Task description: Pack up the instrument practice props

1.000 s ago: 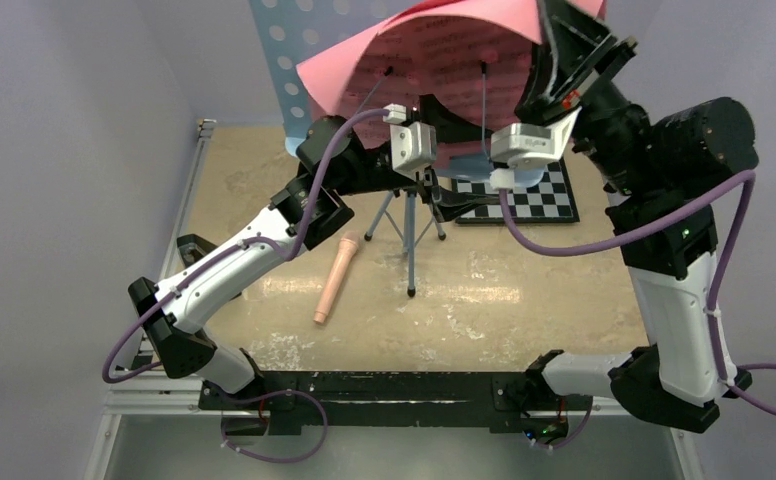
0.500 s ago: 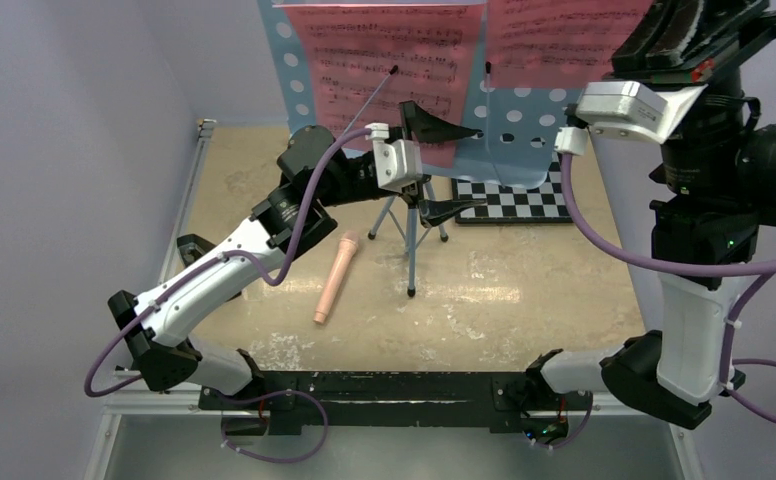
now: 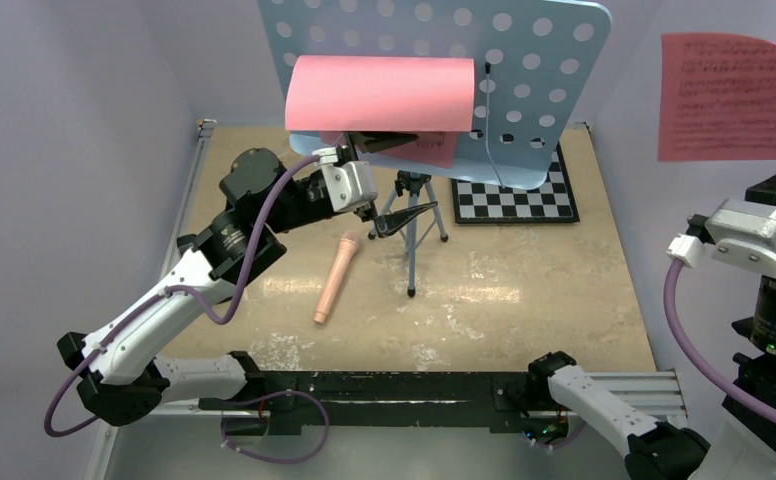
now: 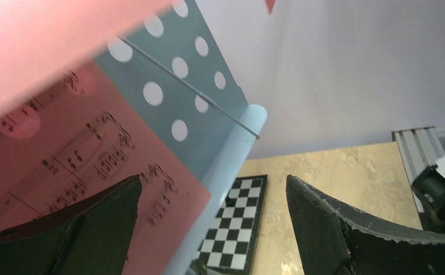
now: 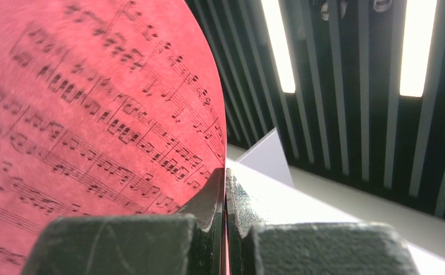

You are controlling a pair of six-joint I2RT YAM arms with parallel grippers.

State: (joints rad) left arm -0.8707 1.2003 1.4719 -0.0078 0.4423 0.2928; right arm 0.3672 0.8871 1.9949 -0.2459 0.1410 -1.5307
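Tan table (image 3: 524,300), chessboard (image 3: 536,204) partly behind music stand (image 3: 564,52)

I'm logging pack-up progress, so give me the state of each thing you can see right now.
music stand, upright on its tripod, unfolded.
page on stand, top curled forward.
second page, off the stand, held aloft.
microphone, lying flat on the table.
chessboard, lying flat.
left hand, open, empty.
right hand, shut on the second page.

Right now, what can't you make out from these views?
- Right end effector: top view, mostly cut off by the right edge; only its wrist view shows it shut on a pink page.
- Left half of the music stand: top view, covered by the drooping page.
- Details of the microphone: top view, too small.
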